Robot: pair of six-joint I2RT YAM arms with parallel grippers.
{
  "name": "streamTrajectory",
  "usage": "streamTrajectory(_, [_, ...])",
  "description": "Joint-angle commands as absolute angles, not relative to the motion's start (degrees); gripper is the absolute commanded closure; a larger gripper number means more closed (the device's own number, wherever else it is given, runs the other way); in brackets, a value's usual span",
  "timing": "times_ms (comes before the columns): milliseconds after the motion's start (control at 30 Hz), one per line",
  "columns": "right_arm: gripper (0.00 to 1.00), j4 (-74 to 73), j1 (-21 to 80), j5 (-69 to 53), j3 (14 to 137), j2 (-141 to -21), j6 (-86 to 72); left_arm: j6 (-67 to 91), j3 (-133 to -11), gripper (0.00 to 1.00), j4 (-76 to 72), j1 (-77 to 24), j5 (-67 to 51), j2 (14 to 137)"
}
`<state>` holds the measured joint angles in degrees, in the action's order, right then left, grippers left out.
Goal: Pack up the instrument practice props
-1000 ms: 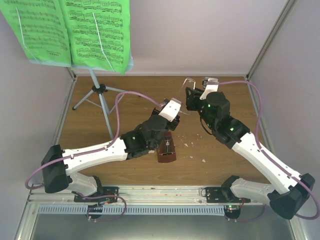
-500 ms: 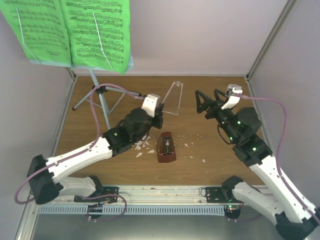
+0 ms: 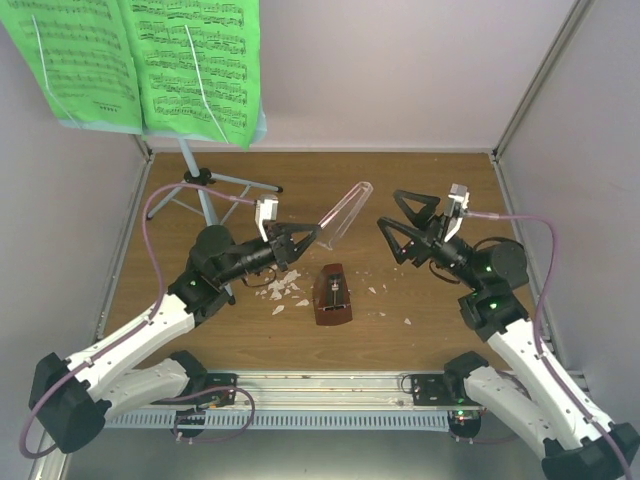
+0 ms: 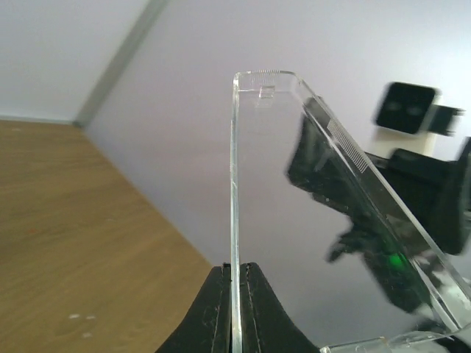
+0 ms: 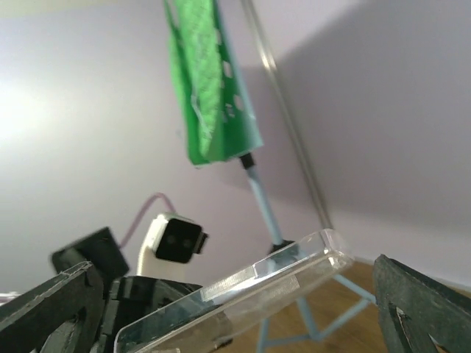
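Pinching clear cover (image 3: pixel 345 212) by one edge only, L gripper (image 3: pixel 303 236) may drop it onto metronome (image 3: pixel 332 296), centre frame, if you swing fast. R gripper (image 3: pixel 388 208) spread, empty, centre-right. Note stand (image 3: pixel 205 200) w/ sheet music (image 3: pixel 190 60) upper left.

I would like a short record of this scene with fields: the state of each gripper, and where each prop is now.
left gripper: shut on one edge of the clear cover, which is held tilted above the table
right gripper: open, empty, facing the cover, not touching it
metronome: on the table between the arms, nothing gripping it
music stand: upright at far left, tripod legs spread
sheet music: on the stand
crumbs: white, scattered around the metronome
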<state>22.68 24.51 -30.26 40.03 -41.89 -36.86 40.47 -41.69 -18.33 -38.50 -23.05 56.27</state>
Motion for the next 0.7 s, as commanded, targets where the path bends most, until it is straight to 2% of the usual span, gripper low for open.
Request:
streamTrajectory(0, [0.01,38.6,24.0,-37.5,37.9,-42.5,-44.9,47.6,-40.2,1.0,-34.2,-38.1,-36.0,55.7])
streamTrajectory(133, [0.0,48.3,25.4,-39.6,36.4,-45.8,-50.5,50.1,-38.9,1.0,-40.1,-38.1,-37.7,55.5])
streamTrajectory(567, [0.0,54.9,35.7,-34.0,39.4,-53.0,-50.3,49.1,-38.7,1.0,-43.8,-38.1,-39.8,54.8])
streamTrajectory(667, [0.04,56.3,37.6,-33.6,40.6,-54.9,-50.0,49.0,-38.7,1.0,-44.5,-38.1,-40.0,54.7])
